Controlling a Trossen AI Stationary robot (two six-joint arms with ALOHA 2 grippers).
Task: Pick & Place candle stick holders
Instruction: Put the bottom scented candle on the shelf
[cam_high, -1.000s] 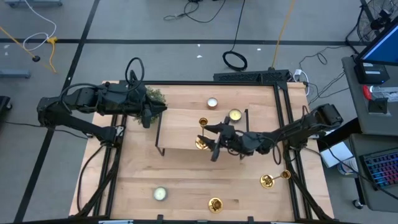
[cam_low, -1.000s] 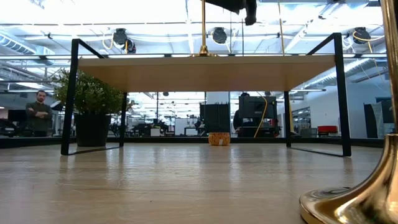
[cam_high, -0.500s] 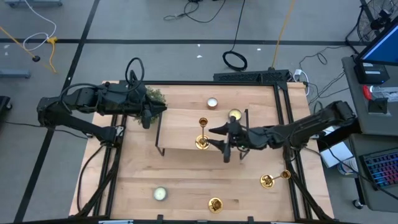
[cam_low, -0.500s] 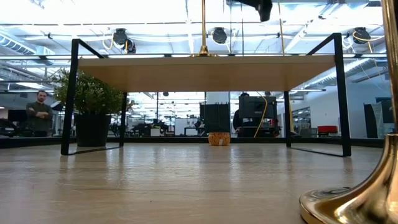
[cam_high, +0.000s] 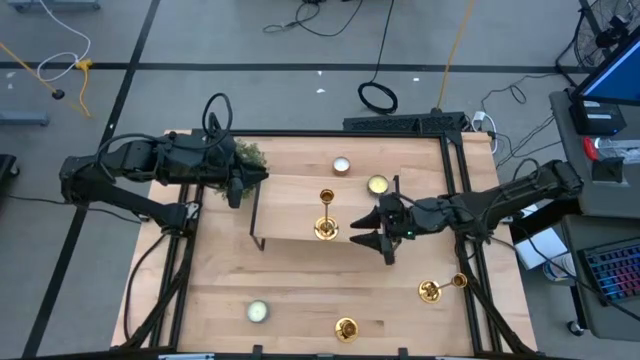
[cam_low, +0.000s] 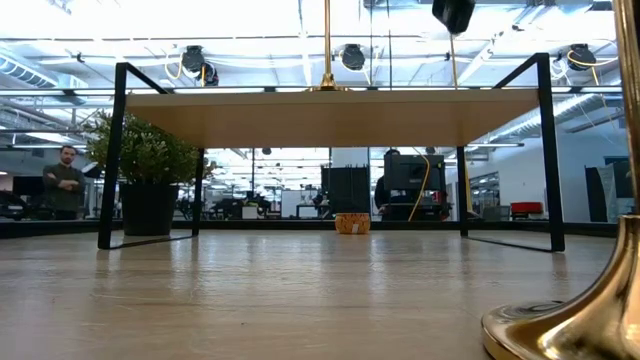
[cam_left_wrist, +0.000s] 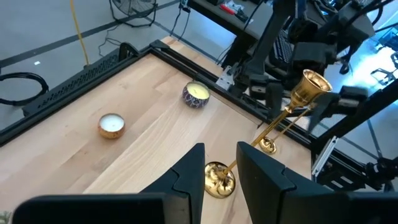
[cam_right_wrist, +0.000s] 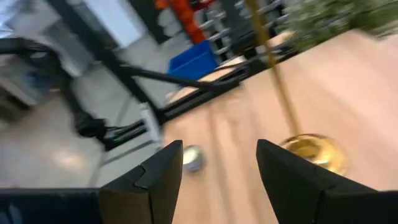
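One gold candle stick holder (cam_high: 325, 215) stands upright by its round base (cam_right_wrist: 311, 153) on a low wooden shelf (cam_high: 290, 205) in the middle of the table. A second holder (cam_high: 432, 290) stands near the right edge, and a third (cam_high: 346, 328) is at the near edge. My right gripper (cam_high: 368, 240) hovers open and empty just right of the shelf holder, above the shelf's right end; its wrist view shows the stem (cam_right_wrist: 273, 68) behind the right-hand finger, farther off. My left gripper (cam_high: 240, 182) waits at the far left beside the plant, fingers a little apart, holding nothing.
Tealight candles lie at the far middle (cam_high: 342, 165), on the shelf's far right corner (cam_high: 378, 185) and near the front left (cam_high: 257, 312). A bushy green plant (cam_high: 248, 155) stands at the far left. The shelf's black frame legs (cam_low: 548, 150) rise from the table. A person (cam_low: 65, 180) stands in the room beyond.
My right gripper has drawn back from the holder on the shelf toward the table's right edge, rolling its wrist; its fingers stay apart. The holder stays upright on the shelf.
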